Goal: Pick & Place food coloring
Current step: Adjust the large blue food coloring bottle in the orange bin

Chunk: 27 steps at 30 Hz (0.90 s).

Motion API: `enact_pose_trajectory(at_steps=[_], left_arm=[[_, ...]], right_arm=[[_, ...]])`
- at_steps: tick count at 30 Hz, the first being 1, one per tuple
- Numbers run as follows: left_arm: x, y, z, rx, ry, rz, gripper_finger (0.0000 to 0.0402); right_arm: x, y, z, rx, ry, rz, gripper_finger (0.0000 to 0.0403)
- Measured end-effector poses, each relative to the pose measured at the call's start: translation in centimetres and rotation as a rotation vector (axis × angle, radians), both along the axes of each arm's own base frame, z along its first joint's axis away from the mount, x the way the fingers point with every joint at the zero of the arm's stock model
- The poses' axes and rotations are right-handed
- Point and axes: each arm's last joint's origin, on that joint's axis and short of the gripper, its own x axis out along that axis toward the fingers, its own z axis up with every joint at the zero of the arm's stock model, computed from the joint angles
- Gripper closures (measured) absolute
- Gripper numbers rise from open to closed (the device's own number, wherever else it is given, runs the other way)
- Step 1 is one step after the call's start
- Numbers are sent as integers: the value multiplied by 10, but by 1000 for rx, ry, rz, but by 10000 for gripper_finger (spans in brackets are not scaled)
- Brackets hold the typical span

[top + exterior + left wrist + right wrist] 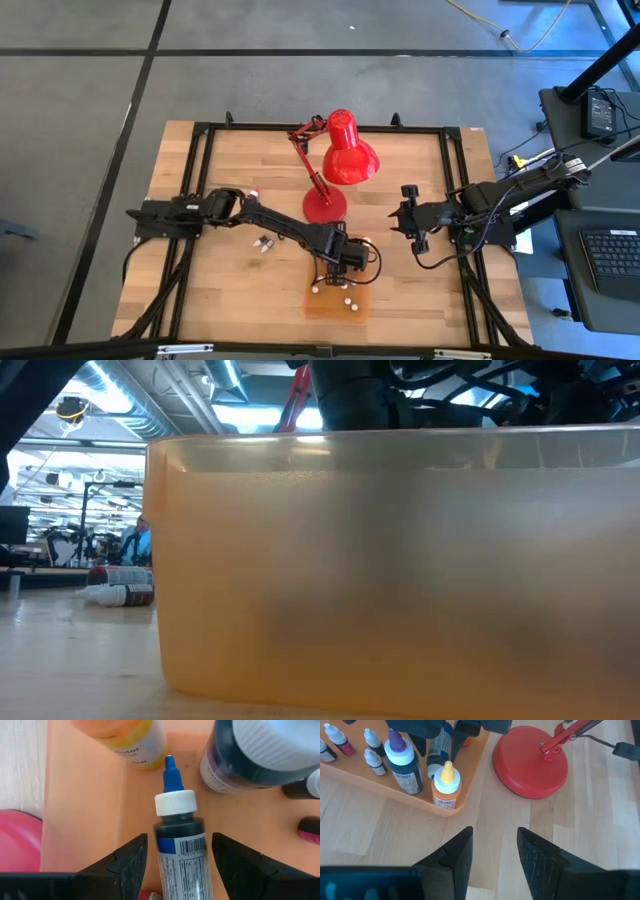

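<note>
My left gripper (345,265) hangs open over the far end of the orange tray (335,305). A dark blue food coloring bottle (180,850) with a white collar and blue tip lies lengthwise between its fingers, tip pointing away, with tray floor showing in a gap on each side. In the right wrist view this bottle (440,750) sits tilted under the left gripper (435,730), its lower end hidden. A yellow-capped bottle (446,787), a large dark bottle (405,765) and several small ones (370,750) stand in the tray. My right gripper (400,222) waits open at the right, above bare wood.
The red desk lamp stands on its round base (325,205) just beyond the tray, its shade (348,155) over the table's far half. Two loose bottles (263,243) lie on the wood left of the tray, another (255,190) by the left arm. The tray wall (400,560) fills the low view.
</note>
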Motion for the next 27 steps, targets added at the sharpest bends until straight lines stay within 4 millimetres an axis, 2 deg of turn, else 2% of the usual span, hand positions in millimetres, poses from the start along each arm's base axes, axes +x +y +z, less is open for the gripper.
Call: enact_pose_trajectory(at_steps=[19, 27], left_arm=[[1, -1, -8, -9, 16, -1, 187], [1, 0, -9, -4, 22, 0, 236]], right_arm=[[0, 0, 0, 3, -4, -1, 247], [0, 0, 0, 3, -4, -1, 247]])
